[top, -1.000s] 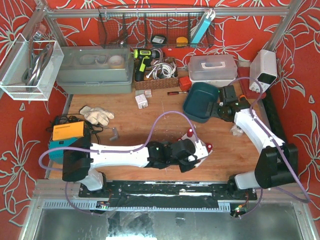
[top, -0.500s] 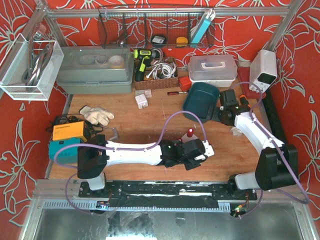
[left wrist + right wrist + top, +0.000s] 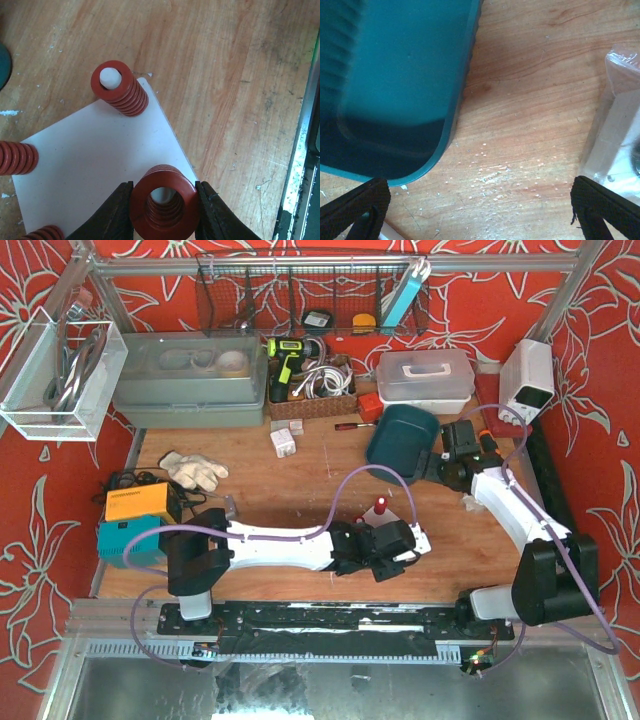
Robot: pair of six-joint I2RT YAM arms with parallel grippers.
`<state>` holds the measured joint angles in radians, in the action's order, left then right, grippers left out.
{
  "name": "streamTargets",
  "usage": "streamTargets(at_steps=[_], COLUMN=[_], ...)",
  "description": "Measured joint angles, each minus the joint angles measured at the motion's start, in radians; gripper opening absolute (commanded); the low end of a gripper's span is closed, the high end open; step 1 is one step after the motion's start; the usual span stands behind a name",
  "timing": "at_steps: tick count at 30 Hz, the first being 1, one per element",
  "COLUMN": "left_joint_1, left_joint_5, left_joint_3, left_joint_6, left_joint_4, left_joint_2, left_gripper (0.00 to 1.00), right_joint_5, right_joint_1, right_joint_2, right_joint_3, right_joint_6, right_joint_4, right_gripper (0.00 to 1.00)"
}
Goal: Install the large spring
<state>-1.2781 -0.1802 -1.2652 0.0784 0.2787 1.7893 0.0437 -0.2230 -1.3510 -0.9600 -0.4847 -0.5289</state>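
At near corner of white plate, got large spring squeezed in left gripper, peg showing through coil. Keep it square, push straight down, release only once seated. Farther off right by teal tray, got right gripper gaping, holding nothing.

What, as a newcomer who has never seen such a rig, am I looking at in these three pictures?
Two white robot arms are bolted to a wooden table. The overhead picture shows both: the left arm and the right arm. The other two pictures come from cameras on their wrists. In the left one, the left fingers are clamped on a large red spring, which sits over a white peg at a corner of a white plate. A second spring stands on another peg. In the right one, the right fingers are wide apart, holding nothing, beside a teal tray.
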Motion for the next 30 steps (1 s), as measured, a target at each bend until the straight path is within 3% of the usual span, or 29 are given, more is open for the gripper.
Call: streamTargets(at_steps=[3,16,19,22,30], left_joint_1=[0.005,0.064,0.104,0.197,0.492], left_joint_5=[0.005,0.004,-0.032,-0.074,-0.241], left_joint_3=[-0.003,0.018,0.085,0.192,0.578], left_joint_6=[-0.006,-0.064,-0.111,-0.169,-0.176], left_joint_4=[0.000,-0.040,-0.098,-0.188,-0.549], left_joint_2=[0.007,-0.038,-0.140,-0.277,-0.520], left_gripper=[0.53,0.74,0.81,0.99,1.00], right_joint_5=[0.000,0.004,0.007,0.027,0.169], right_joint_1=[0.000,0.000,0.000,0.000,-0.002], right_joint_2=[0.000,0.068,0.126,0.205,0.381], right_joint_3=[0.000,0.043,0.077,0.141,0.358], right_joint_6=[0.004,0.050,0.077,0.122,0.288], right_joint_4=[0.005,0.027,0.045,0.093,0.322], right_gripper=[0.98,0.96,0.98,0.99,0.99])
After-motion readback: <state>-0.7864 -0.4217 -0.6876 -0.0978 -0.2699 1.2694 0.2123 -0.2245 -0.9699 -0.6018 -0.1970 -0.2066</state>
